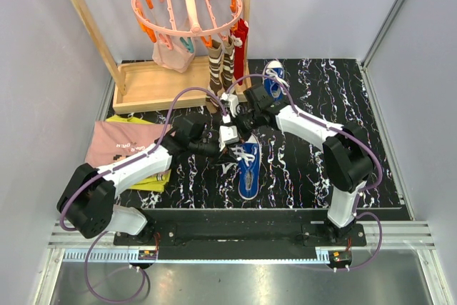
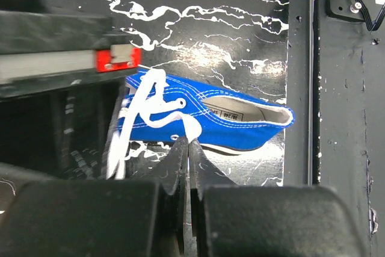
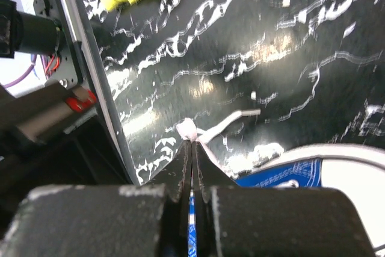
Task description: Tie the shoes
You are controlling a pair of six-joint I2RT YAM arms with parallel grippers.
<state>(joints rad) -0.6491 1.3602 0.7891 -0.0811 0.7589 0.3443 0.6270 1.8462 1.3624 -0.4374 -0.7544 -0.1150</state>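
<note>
Black marbled counter (image 1: 307, 176) with the near shoe (image 1: 248, 166) mid-tie: left end effector (image 2: 187, 145) and right end effector (image 3: 192, 142) each pinched shut on its loose lace (image 3: 225, 121); no bow showed. The far shoe (image 1: 273, 80) lay well apart, apparently still to do.

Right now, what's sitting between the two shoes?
The top view shows the arms' ends there: the right gripper and left gripper, both shut, meet at the near shoe, with the far shoe beyond them.

Left arm (image 1: 136, 166) and right arm (image 1: 307, 125) wear white shells over black joints, trailing purple cables (image 1: 187, 92); left tool (image 2: 186, 144) and right tool (image 3: 192, 144) matte black.
</note>
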